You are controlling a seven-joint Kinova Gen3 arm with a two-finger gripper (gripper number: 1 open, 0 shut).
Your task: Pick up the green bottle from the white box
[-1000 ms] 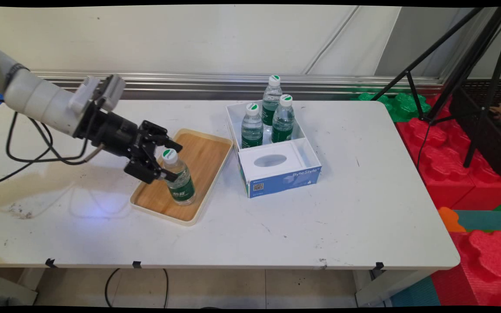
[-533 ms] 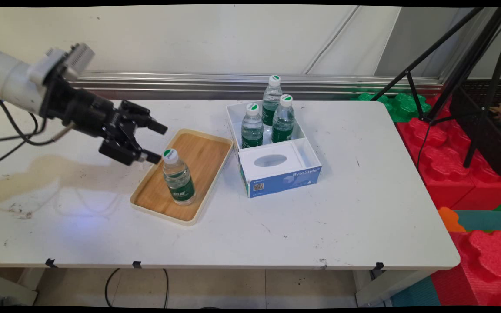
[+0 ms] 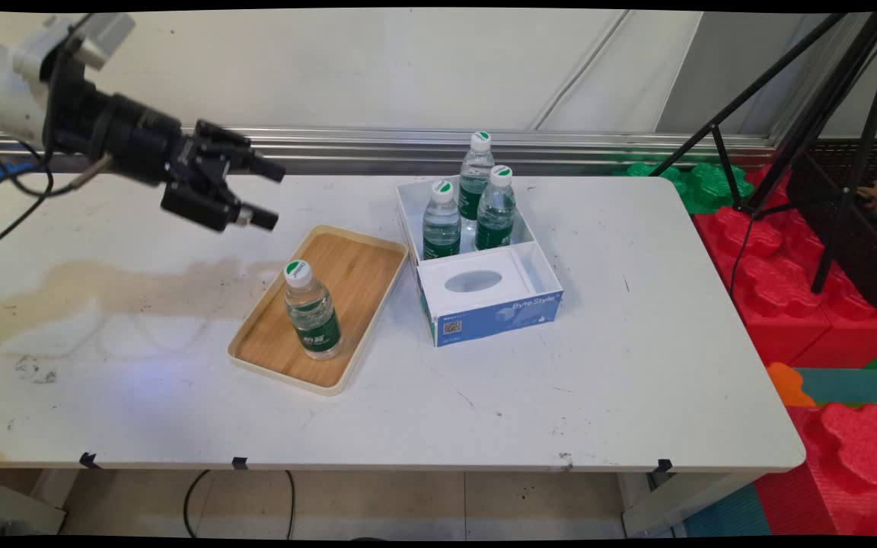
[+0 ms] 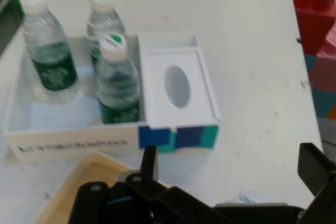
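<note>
Main view: a water bottle [image 3: 312, 313] stands upright at the near end of the wooden tray [image 3: 358, 262], ungripped. Raised up-left and well apart, the gripper [image 3: 271, 194] is empty, fingers spread wide. Beyond, the white box [image 3: 518, 304] holds three bottles [image 3: 469, 205]; hand view crops the tray.

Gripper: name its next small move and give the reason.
Probably a short reach to the right toward the box. The gripper hangs open and empty above the table; one bottle stands upright on the tray, while three bottles remain in the box.
</note>
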